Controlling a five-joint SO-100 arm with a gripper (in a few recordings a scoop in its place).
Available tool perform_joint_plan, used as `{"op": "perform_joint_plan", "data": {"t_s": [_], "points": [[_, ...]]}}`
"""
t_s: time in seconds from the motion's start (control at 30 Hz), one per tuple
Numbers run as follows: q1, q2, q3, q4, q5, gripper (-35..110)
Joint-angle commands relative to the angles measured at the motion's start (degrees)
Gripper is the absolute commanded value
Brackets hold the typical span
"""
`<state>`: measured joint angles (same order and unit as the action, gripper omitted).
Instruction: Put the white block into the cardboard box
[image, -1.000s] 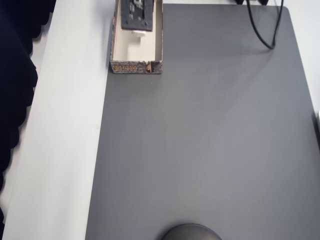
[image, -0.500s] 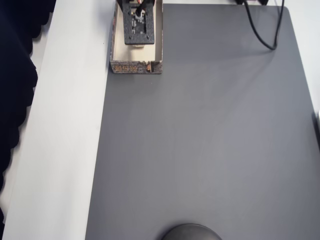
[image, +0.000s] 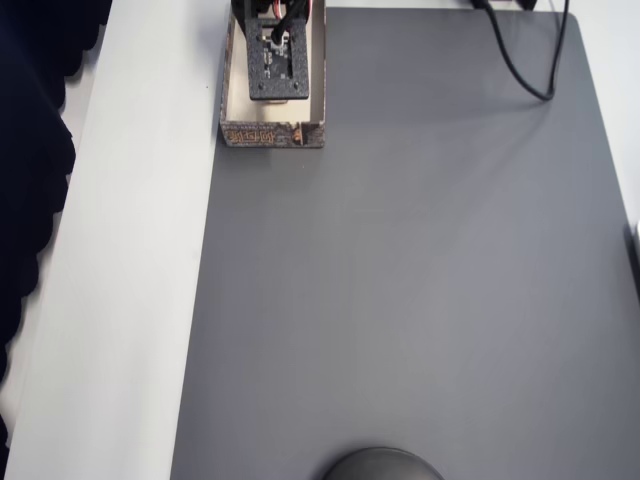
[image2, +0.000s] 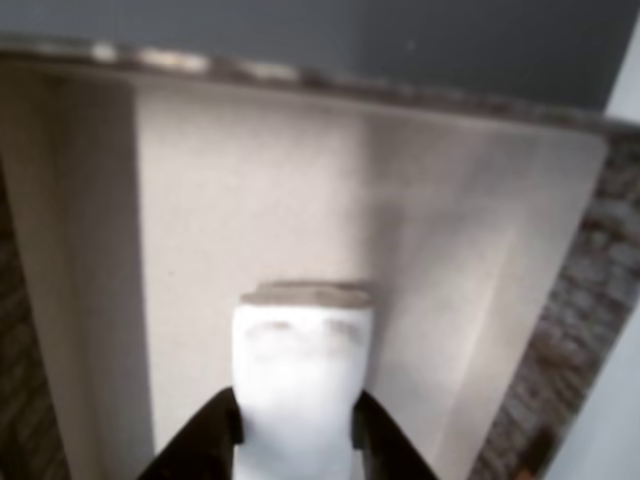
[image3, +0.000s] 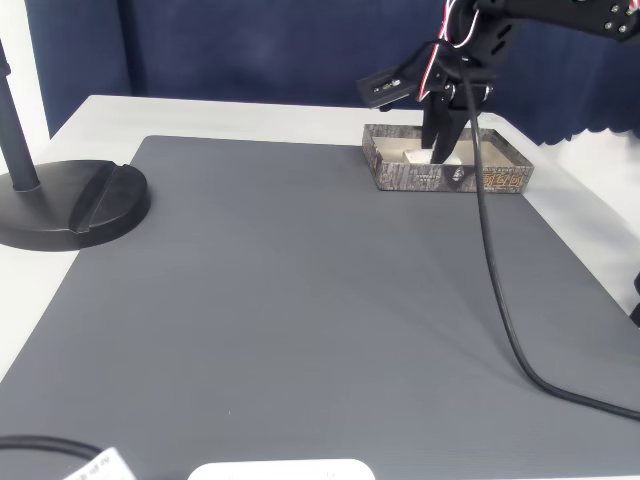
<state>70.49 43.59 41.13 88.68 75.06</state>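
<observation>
The cardboard box (image: 272, 134) stands at the top left of the grey mat in the overhead view, and my wrist (image: 275, 65) hangs over its cream inside. In the wrist view my gripper (image2: 296, 408) is shut on the white block (image2: 302, 350). A black finger (image2: 215, 440) presses each side of the block, and its free end is low over the box floor (image2: 200, 230). In the fixed view the gripper (image3: 440, 148) reaches down inside the box (image3: 450, 179), between its patterned walls.
The grey mat (image: 400, 280) covers most of the table, with a bare white strip (image: 130, 280) to its left. A black cable (image3: 500, 300) trails from the arm across the mat. A black round stand base (image3: 75, 205) sits at the mat's far side from the box.
In the overhead view my wrist has slid along the box toward its lettered end wall. The white block that showed below the wrist is now hidden under it.
</observation>
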Motion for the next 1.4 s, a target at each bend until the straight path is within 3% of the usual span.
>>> {"op": "perform_joint_plan", "data": {"t_s": [0.0, 0.3, 0.73, 1.37], "points": [[-0.7, 0.35, -3.43, -0.7, -0.18, -2], [-0.35, 0.0, -2.9, -0.7, -0.7, -1], [-0.18, 0.62, -2.99, -0.79, -2.29, 20], [-0.97, 3.25, -4.22, -2.11, -2.11, 29]]}}
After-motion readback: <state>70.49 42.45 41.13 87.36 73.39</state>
